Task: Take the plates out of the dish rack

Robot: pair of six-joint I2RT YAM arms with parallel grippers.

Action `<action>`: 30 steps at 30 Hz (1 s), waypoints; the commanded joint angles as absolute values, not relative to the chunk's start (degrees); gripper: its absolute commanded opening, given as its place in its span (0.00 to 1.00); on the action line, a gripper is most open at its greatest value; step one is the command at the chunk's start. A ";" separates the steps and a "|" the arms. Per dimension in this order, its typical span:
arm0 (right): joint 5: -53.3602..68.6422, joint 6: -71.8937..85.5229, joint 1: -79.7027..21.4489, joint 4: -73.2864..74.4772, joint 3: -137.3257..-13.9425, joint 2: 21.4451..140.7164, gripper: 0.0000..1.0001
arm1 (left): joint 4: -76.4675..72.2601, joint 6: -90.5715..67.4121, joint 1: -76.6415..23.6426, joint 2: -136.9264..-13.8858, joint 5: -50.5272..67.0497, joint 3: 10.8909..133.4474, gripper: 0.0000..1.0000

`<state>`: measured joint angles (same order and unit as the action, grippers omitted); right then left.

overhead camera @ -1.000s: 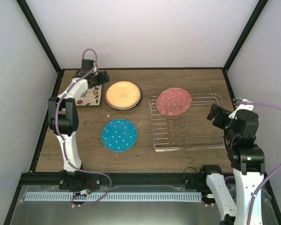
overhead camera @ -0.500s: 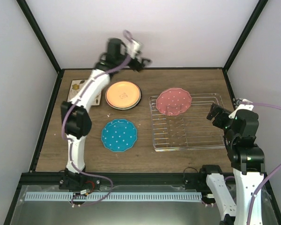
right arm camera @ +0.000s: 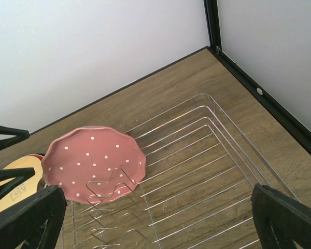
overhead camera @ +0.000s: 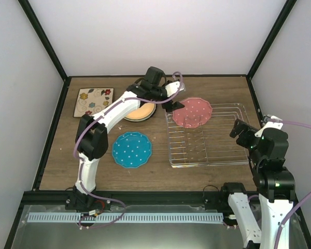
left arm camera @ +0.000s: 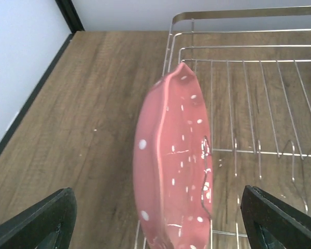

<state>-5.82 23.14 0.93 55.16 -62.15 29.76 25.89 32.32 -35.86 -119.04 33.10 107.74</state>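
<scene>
- The left gripper (left arm camera: pixel 156 199) is spread wide and grips nothing. In its wrist view the two dark fingers (left arm camera: pixel 39 220) sit at the bottom corners, with the pink-red scalloped plate with white dots (left arm camera: pixel 173 171) between them and clear of both.
- That plate stands tilted on edge against the tines at the far-left corner of the silver wire dish rack (overhead camera: pixel 217 148).
- The right gripper (right arm camera: pixel 153 207) is also fully open and empty, held off the rack's right side.
- On the wooden table (overhead camera: pixel 160 174) lie the teal polka-dot plate (overhead camera: pixel 131 149), the square cream floral plate (overhead camera: pixel 94 101) and the orange-yellow plate (overhead camera: pixel 141 112), which the left arm partly covers.
- A second ago the left gripper was over the floral plate. It has since swung across to the rack's left edge. The plates and the right arm have barely shifted.
</scene>
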 commanded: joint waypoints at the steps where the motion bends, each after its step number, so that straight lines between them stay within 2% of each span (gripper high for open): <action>1: -6.68 23.73 0.53 56.39 -64.34 28.96 1.00 | 23.88 34.25 -36.36 -119.25 32.45 109.68 0.88; 11: -6.75 23.17 0.53 56.55 -65.06 29.27 1.00 | 26.03 34.20 -37.71 -124.12 33.64 114.93 0.87; 17: -7.54 23.04 0.53 57.92 -66.12 29.10 1.00 | 26.33 32.09 -38.19 -129.21 33.65 119.43 0.79; 23: -8.53 23.39 0.54 59.74 -67.11 28.51 1.00 | 26.63 31.86 -38.57 -131.32 33.51 120.94 0.60; 30: -8.97 24.15 0.53 60.83 -67.00 27.56 1.00 | 24.11 29.75 -38.92 -131.26 32.52 122.17 0.19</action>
<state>-7.81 23.31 0.93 59.33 -64.97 28.40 26.59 30.85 -38.22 -131.31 31.79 119.61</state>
